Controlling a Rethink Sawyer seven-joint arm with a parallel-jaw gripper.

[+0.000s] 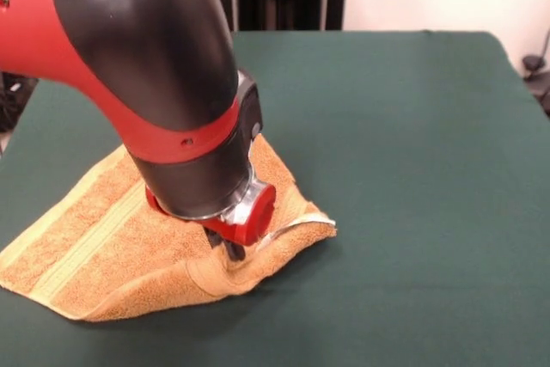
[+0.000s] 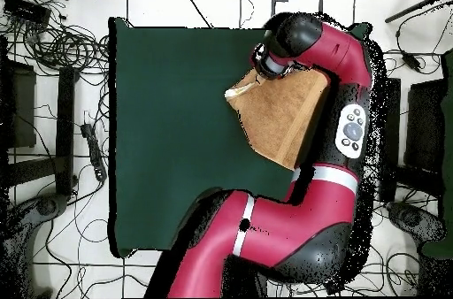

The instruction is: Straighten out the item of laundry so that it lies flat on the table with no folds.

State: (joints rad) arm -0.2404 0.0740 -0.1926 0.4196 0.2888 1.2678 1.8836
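My claw [image 1: 230, 251] is pressed into the towel [image 1: 112, 247] near the worktop [image 1: 404, 126] edge, grip state indiscernible; towel folded and rumpled at the near corner, flattening largely undone.

1 towel [image 1: 129, 247], 1 table [image 1: 412, 126], 1 arm [image 1: 129, 49]

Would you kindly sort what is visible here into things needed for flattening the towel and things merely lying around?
Needed: towel, folded over at one edge; green table; pincer, down on the towel.

Lying around: cables on the floor; dark stands beside the table.
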